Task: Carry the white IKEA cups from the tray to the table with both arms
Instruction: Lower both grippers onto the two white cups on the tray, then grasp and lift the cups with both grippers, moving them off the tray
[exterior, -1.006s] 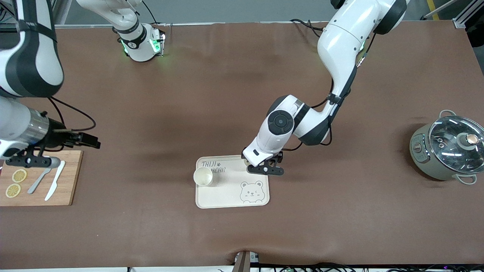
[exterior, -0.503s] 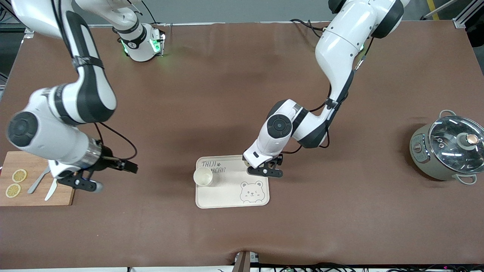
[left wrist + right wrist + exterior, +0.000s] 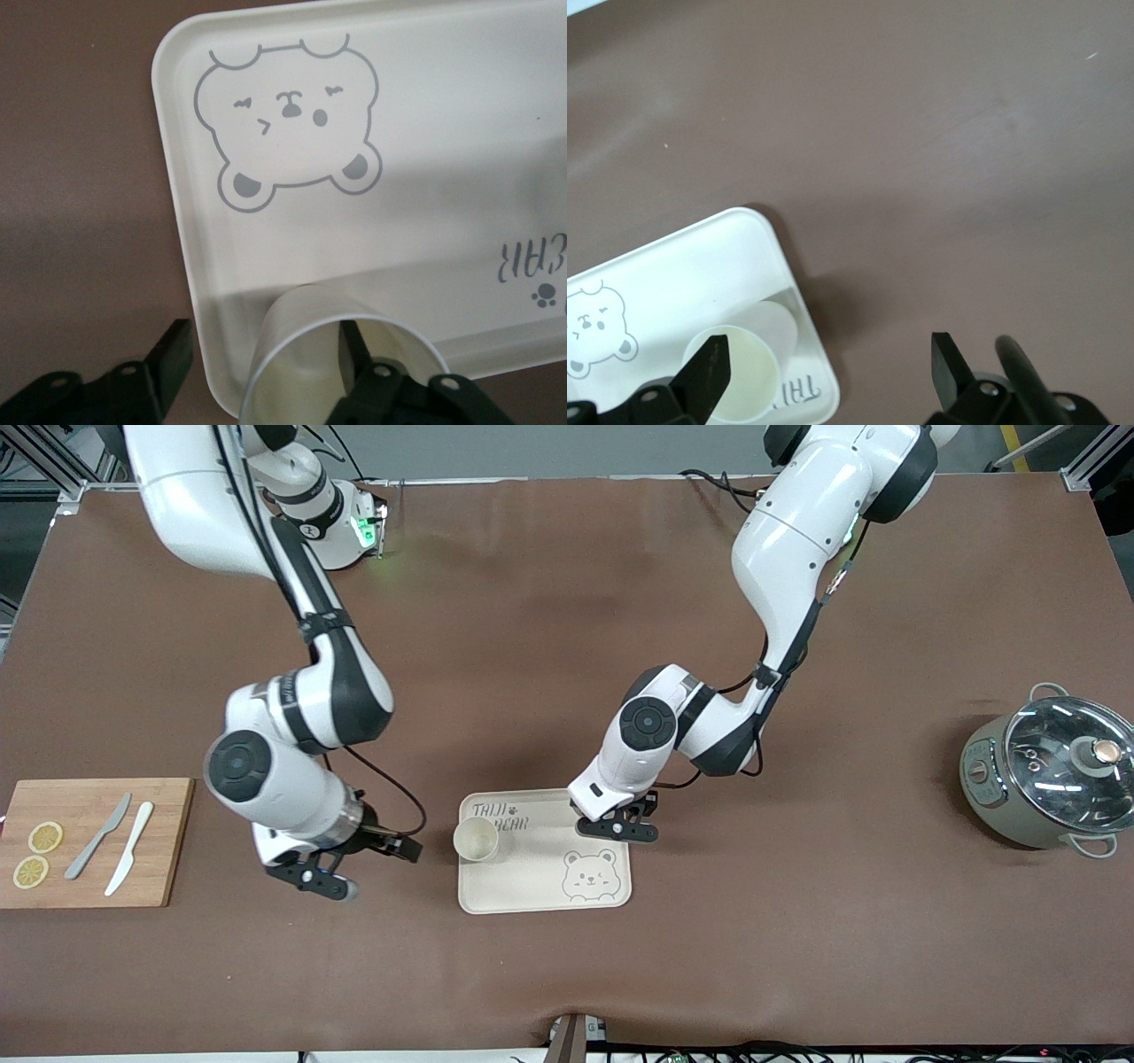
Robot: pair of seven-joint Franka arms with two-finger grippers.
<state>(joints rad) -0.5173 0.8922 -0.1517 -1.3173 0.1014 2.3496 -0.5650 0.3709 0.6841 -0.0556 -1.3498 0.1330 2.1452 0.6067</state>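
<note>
One cream-white handleless tumbler [image 3: 476,839] is seen standing in the cream bear-printed tray [image 3: 532,886], low in mid-frame. A second tumbler [image 3: 292,367], also in the tray, is straddled, unpinched, by the parted left gripper [image 3: 264,341]. The right gripper [image 3: 323,877] is held wide over the brown table [image 3: 797,921] beside the tray.

Two large white jointed robot arms are showing glossy rounded shells broken by black joint bands. The left arm [image 3: 797,540] is carrying a round black cap with a ringed centre on its elbow joint, and a thin black cable is running along its forearm, clipped on by a small black bracket. The right arm [image 3: 292,717] is wearing the same round black cap, a silver metal collar at its wrist, and a looping black cable. Its white base is glowing with green lights and bearing a small dark mark. The black two-finger left gripper [image 3: 617,828] and the black right gripper [image 3: 312,878] are showing flat linkage bars with small pale screw heads.
</note>
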